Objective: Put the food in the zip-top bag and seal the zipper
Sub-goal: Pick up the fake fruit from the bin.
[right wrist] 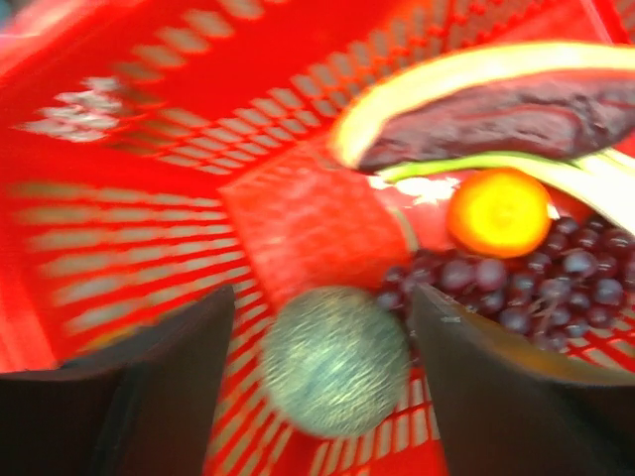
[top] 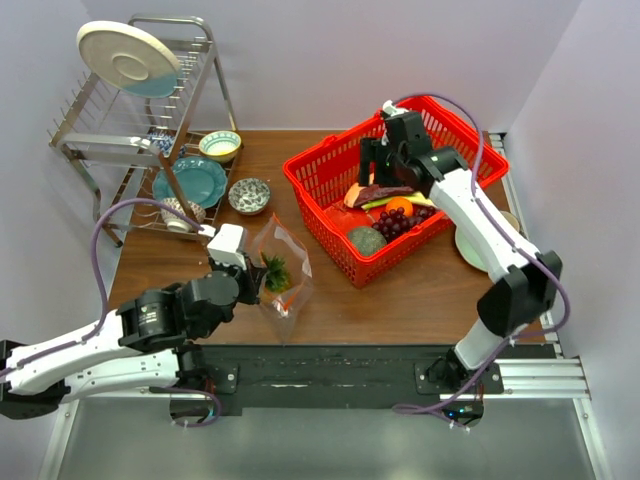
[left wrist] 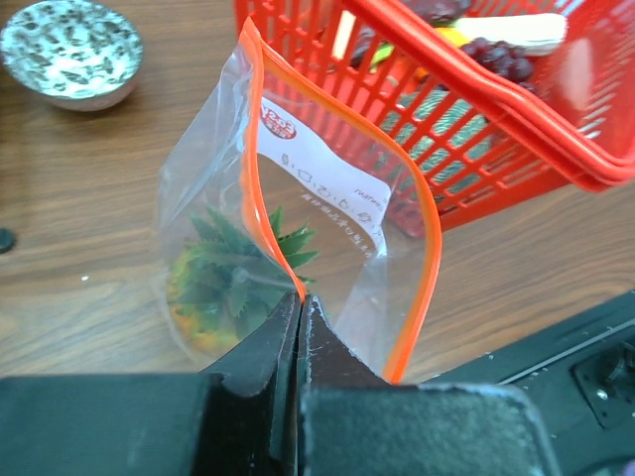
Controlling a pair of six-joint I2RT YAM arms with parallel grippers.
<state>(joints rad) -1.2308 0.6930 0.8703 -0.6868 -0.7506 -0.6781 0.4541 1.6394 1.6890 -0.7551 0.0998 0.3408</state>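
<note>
The wooden bench [top: 420, 290] carries a wire dish rack [top: 100, 145] at its far-left corner. A white plate [top: 128, 58] lies on top of the rack, and a teal plate [top: 190, 180] sits low in it. A red basket [top: 325, 215] stands toward the far-right corner, set at an angle.

The clear bag [top: 285, 265] stands upright close to the near edge, left of the middle, with its mouth gaping. The left claw [top: 250, 278] is pinched tight on the near lip of the bag, its fingertips [left wrist: 301, 302] pressed together on the orange zipper [left wrist: 253, 188]. The far lip arches away, unsealed, above the white label.

The right claw [top: 375, 160] hangs inside the basket with its fingers spread wide and nothing gripped. From the right wrist camera, the gap between its fingers [right wrist: 322, 297] frames a round green fruit [right wrist: 332, 357].

A patterned bowl [top: 249, 195] rests between the rack and the basket.

The pineapple [left wrist: 223, 288] lies at the bottom of the bag, with its green crown toward the mouth. The grapes [right wrist: 536, 288] are in the basket, just beside the green fruit. An orange [right wrist: 496, 211] lies beyond the grapes, and a dark slice [right wrist: 496, 109] with a pale rind is past that.
</note>
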